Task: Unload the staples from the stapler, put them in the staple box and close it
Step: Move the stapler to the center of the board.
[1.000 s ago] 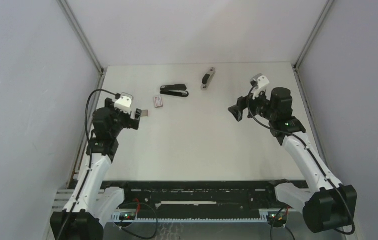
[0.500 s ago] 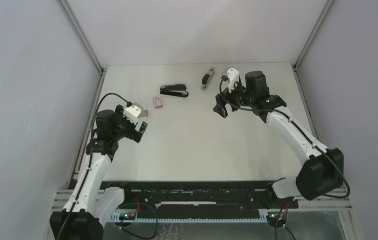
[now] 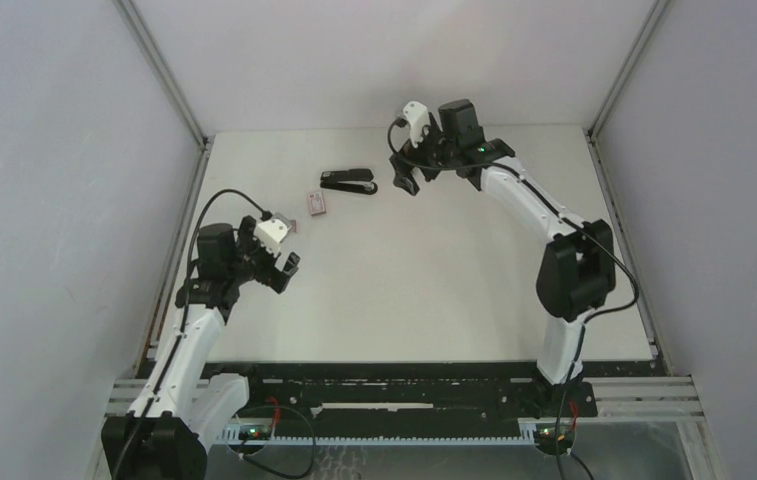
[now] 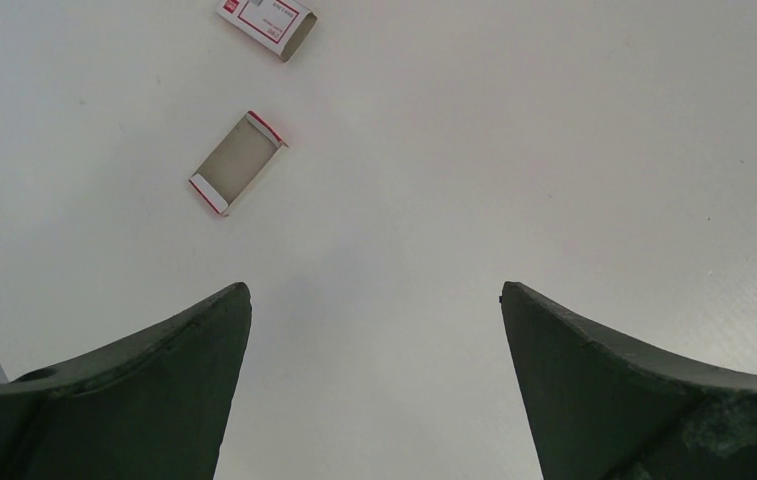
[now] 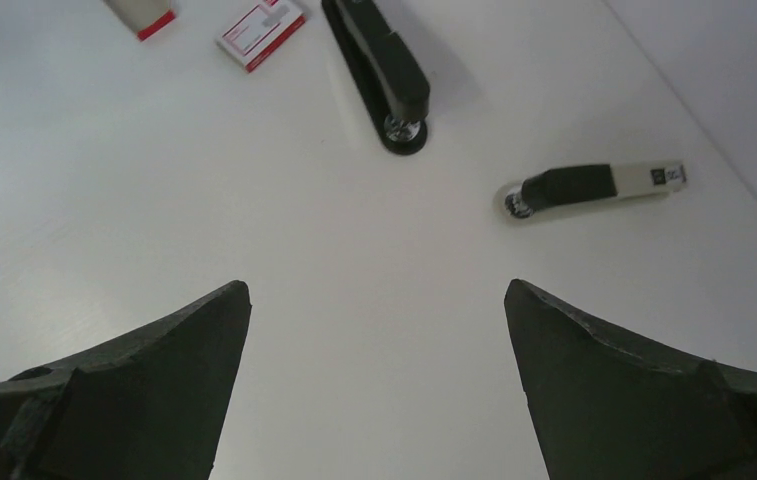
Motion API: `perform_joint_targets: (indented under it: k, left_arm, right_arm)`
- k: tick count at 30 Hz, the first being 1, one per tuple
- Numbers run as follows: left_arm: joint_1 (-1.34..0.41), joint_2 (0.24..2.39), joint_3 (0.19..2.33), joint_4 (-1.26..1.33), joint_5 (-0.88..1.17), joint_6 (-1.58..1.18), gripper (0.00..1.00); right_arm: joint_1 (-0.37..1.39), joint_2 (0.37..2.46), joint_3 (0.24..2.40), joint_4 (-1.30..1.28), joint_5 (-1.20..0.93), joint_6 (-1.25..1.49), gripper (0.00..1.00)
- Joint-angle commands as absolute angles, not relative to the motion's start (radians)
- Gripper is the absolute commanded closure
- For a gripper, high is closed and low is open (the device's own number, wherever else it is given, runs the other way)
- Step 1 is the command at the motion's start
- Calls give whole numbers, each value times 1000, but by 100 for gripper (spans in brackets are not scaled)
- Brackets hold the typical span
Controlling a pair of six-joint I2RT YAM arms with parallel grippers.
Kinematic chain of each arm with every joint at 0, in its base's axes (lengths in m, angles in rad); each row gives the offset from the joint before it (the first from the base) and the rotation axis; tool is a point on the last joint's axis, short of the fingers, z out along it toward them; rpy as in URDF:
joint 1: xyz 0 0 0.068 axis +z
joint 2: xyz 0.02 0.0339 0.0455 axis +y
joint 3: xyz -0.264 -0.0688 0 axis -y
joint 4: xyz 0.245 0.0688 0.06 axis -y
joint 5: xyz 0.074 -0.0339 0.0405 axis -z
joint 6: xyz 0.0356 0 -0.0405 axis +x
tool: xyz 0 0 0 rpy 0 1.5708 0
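**A:** How far along is the unloading?

**B:** Not begun, as I read it. Two staplers lie closed on the table (image 3: 434, 280), and nothing is touching either one. From the right claw (image 5: 377, 290), the black stapler (image 5: 379, 70) lies at twelve o'clock and the grey stapler (image 5: 594, 187) at two o'clock. Both are well apart from its fingers.

**A:** And the staples?

**B:** No strip shows anywhere on the table. I judge they sit inside a stapler, but I can't tell which of the two.

**A:** What is the right claw doing?

**B:** It is spread as wide as it goes, gripping nothing and touching nothing. It hangs over bare table just short of the staplers.

**A:** The left claw?

**B:** The left claw (image 4: 374, 292) is the same: released, fingers wide, nothing between them. It hovers at the nine o'clock side of the table. A small cardboard tray (image 4: 239, 163) that looks empty lies between ten and eleven o'clock from it. The pink-and-white box (image 4: 266, 22) lies farther off at eleven.

**A:** So what remains?

**B:** All of it, I'd say. A stapler has to be taken hold of and opened, and the strips have to be drawn out and set down.
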State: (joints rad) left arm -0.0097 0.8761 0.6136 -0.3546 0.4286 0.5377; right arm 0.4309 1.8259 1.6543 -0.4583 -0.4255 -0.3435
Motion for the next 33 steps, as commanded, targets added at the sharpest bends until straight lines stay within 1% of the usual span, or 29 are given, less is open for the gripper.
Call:
perform_joint_targets:
  k: [1,6,9,18,21,33]
  left_arm:
    - [-2,860,593,-315,472,547,0]
    - [-3,862,580,-295,452,562,0]
    - [-3,870,578,-300,457,572,0]
    - [-3,892,577,-301,460,584,0]
    - [-3,890,574,-301,460,587,0]
    - [-3,914,568,-302,460,603,0]
  right_arm:
    - [458,1942,1834,-487,-359,-393,0]
    - [494,2121,2033,-581,-289,-415,0]
    - [518,2189,2113,-610,-264,-445,0]
    - [560,2275,2141,-507,-197,-490,0]
    - [558,2322,2186,-485,-189,-482,0]
    - [548,2441,2307,-428,-297,-427,6]
